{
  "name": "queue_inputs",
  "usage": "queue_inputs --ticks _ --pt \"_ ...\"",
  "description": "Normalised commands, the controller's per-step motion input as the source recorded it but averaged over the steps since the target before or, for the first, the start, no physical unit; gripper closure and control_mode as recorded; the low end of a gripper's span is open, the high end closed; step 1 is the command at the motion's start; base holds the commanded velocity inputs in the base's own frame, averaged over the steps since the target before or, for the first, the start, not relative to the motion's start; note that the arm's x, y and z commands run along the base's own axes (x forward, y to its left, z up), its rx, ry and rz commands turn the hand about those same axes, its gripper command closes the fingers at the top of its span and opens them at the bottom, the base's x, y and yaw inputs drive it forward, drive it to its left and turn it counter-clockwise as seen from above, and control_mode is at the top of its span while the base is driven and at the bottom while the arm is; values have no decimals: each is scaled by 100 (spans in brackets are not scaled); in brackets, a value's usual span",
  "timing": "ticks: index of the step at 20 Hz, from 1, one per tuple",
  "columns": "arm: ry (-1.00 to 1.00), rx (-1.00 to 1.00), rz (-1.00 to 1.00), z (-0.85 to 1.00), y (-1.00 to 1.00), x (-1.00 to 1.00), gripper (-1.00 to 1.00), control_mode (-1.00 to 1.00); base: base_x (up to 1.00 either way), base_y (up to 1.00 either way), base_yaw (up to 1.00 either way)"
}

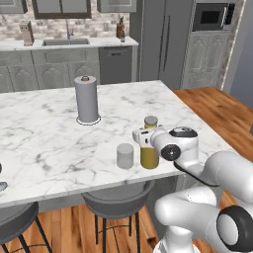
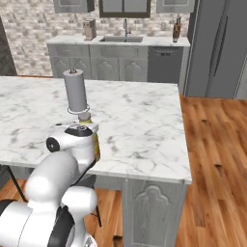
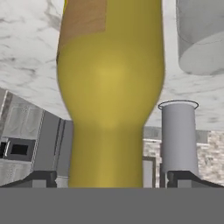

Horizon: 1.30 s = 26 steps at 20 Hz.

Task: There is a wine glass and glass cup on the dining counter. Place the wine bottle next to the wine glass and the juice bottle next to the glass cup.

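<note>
Left of centre in the left base view the glass cup (image 1: 125, 155) stands on the dining counter (image 1: 44, 143), and just right of it, at centre, is the juice bottle (image 1: 149, 143) with the gripper (image 1: 143, 139) at its neck — so the juice half looks nearly done, bottle beside cup. In the hand view the bottle fills the middle between the two fingertips (image 3: 39, 179), which sit wide either side without visibly touching it — I judge the jaws open. Wine bottle placement next to the wine glass looks still left.
</note>
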Motion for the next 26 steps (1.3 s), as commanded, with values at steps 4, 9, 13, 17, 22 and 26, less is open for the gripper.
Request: queue_inputs --ticks 4,9,13,17,22,26 --pt "4 0 -3 19 0 0 -100 -100 0 0 0" --pt "7 0 -2 14 0 1 -100 -100 0 0 0" --pt "5 0 0 11 0 0 -100 -100 0 0 0" --pt "5 0 -1 9 0 16 -100 -100 0 0 0" --pt "3 0 0 15 0 7 -100 -100 0 0 0" --pt "0 0 0 21 3 -2 -100 -100 0 0 0"
